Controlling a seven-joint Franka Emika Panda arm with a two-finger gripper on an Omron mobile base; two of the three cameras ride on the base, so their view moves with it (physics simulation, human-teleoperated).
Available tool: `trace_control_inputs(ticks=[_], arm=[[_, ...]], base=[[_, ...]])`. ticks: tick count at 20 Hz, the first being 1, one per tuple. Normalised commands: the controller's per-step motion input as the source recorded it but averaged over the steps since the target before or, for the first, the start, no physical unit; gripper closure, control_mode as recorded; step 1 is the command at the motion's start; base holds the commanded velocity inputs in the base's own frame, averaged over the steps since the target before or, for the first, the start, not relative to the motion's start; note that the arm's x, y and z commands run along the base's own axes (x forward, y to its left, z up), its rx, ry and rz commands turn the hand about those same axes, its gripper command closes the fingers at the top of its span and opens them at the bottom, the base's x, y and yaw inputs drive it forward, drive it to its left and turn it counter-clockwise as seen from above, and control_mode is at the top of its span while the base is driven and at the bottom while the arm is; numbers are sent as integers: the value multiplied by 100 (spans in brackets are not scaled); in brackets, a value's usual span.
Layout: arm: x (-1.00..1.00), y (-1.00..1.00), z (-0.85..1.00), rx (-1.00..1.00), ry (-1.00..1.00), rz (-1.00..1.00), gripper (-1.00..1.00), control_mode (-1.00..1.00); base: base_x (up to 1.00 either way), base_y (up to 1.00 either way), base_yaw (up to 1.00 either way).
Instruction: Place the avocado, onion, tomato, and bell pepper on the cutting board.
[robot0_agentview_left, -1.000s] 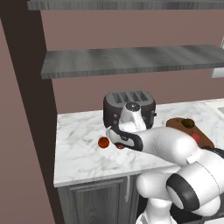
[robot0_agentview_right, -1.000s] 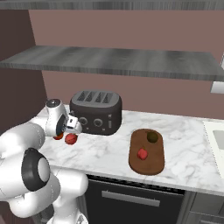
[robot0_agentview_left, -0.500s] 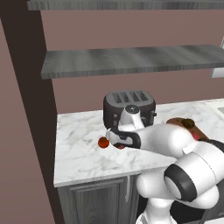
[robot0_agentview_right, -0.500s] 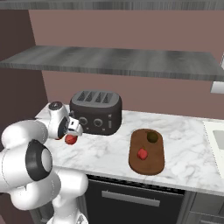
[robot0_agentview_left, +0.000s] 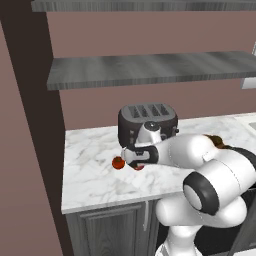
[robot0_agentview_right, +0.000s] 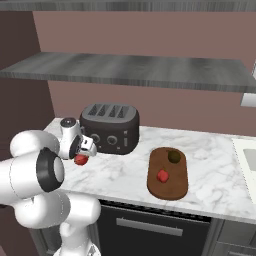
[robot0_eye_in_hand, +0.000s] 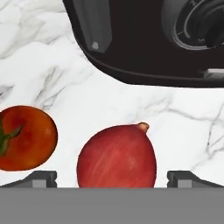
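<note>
The red onion (robot0_eye_in_hand: 117, 155) lies on the marble counter in front of the toaster, between the two fingertips of my open gripper (robot0_eye_in_hand: 114, 178), which touch neither of its sides. The tomato (robot0_eye_in_hand: 26, 138), orange-red with a green stem, lies just beside it, outside the fingers. From the base, my gripper (robot0_agentview_left: 133, 160) hangs low over these two, with the tomato (robot0_agentview_left: 118, 163) at its left. The cutting board (robot0_agentview_right: 175, 187) lies to the right of the toaster and carries the avocado (robot0_agentview_right: 174, 156) and the red bell pepper (robot0_agentview_right: 162, 175).
The black toaster (robot0_agentview_right: 110, 127) stands right behind the gripper against the wall. A grey shelf (robot0_agentview_right: 125, 70) runs above the counter. A sink edge (robot0_agentview_right: 246, 155) shows at the far right. The counter's front edge (robot0_agentview_left: 110, 200) is close below the gripper.
The hand has sunk a little toward the counter over the onion, and the arm's elbow has swung closer. The vegetables have not moved.
</note>
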Motion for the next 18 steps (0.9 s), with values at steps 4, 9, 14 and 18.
trace_control_inputs(ticks=[4, 9, 14, 18], arm=[[2, -5, -17, 3, 0, 0, -100, -100], [0, -10, -18, 3, 0, 0, -100, -100], [2, -2, -22, 1, 1, 0, -100, -100], [2, 0, -24, 0, 3, -1, 100, -100]], base=[[0, 0, 0], [0, 0, 0], [0, 0, 0], [0, 0, 0]])
